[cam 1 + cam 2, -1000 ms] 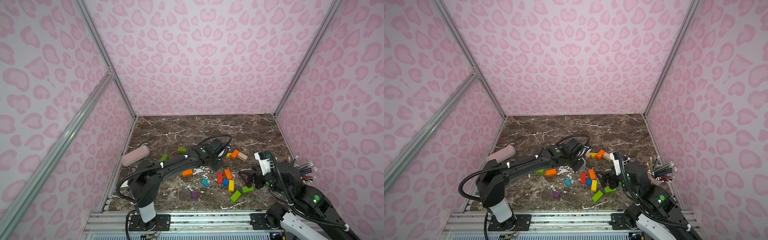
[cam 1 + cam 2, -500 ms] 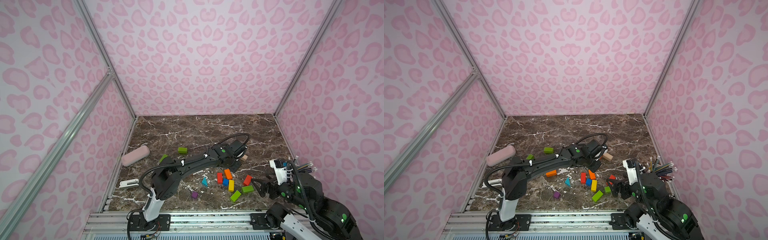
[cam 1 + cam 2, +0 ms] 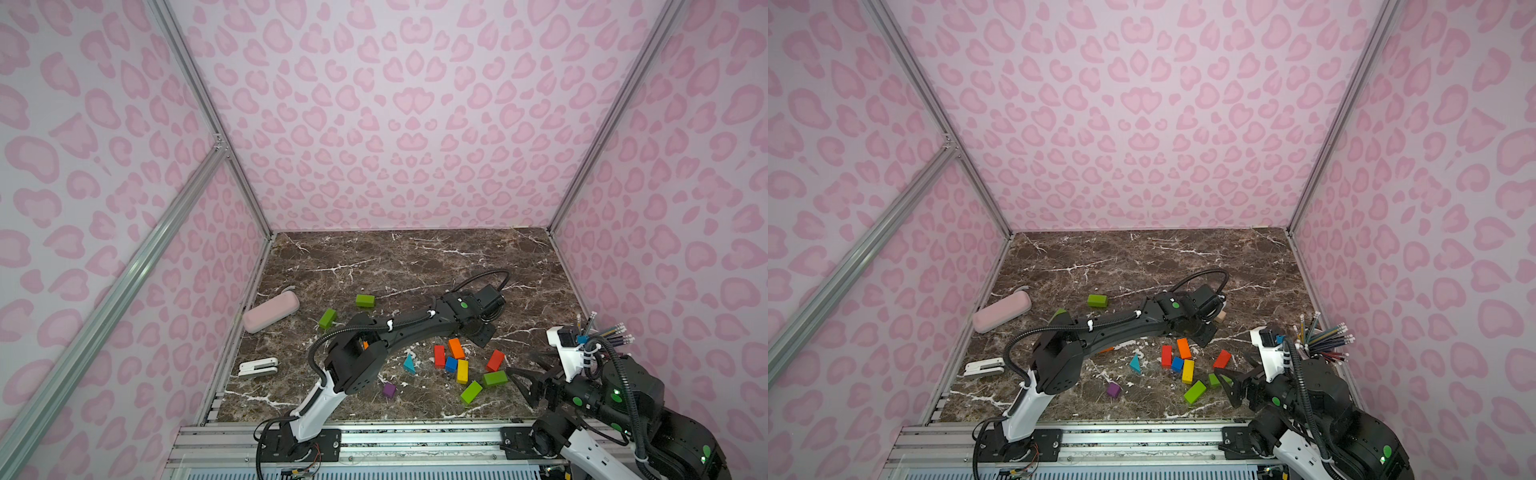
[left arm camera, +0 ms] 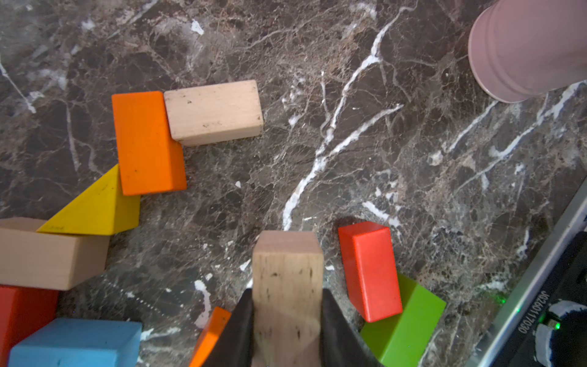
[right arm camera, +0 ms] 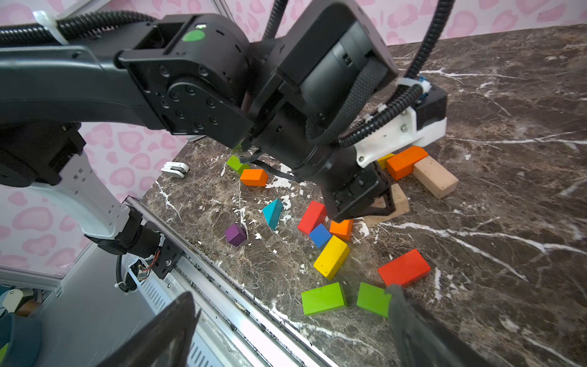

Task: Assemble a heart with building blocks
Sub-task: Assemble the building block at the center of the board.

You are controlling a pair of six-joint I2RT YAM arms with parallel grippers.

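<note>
soft, even light falls from above, and both top views are bright. the counter (image 3: 415, 266) shows only faint, short shadows beside the blocks (image 3: 457, 370). in the left wrist view the pink cup (image 4: 530, 47) is out of focus and the plain wooden block (image 4: 287, 286) softens near the lens. in the right wrist view the right gripper (image 5: 292, 294) has fingers (image 5: 158, 340) blurred into dark shapes.
</note>
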